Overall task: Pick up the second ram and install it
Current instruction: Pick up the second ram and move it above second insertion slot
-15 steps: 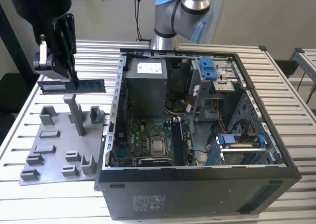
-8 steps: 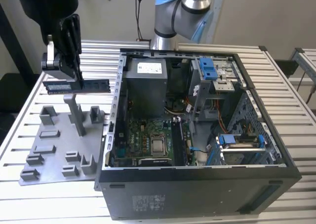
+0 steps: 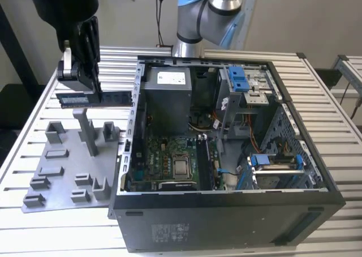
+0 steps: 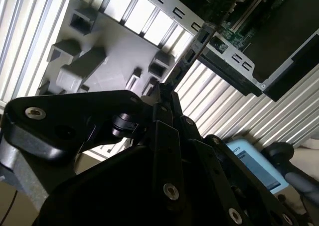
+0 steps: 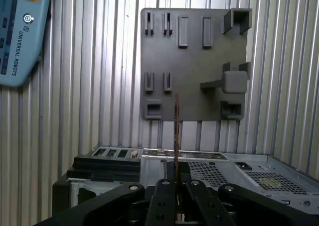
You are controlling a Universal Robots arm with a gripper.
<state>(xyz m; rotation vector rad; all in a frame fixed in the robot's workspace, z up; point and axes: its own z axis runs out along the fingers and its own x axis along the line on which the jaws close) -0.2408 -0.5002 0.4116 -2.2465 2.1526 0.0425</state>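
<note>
The second ram (image 3: 107, 98) is a thin dark stick held level above the grey holder plate (image 3: 62, 172), just outside the case's wall on the exterior view's left. My gripper (image 3: 90, 88) comes down from above and is shut on it near its middle. In the first wrist view the ram shows edge-on, as a thin line (image 5: 176, 131) (image 4: 192, 52) running out from between the black fingers (image 5: 164, 191) (image 4: 158, 104). The open computer case (image 3: 226, 223) lies on its side, with the motherboard's long slots (image 3: 205, 161) beside the processor socket.
The holder plate (image 5: 194, 61) carries several raised grey blocks and a tall post (image 3: 89, 129). Bright blue clips (image 3: 237, 78) sit inside the case. The arm's base (image 3: 203, 13) stands behind the case. A teach pendant (image 5: 20, 32) lies on the slatted table (image 3: 339, 121).
</note>
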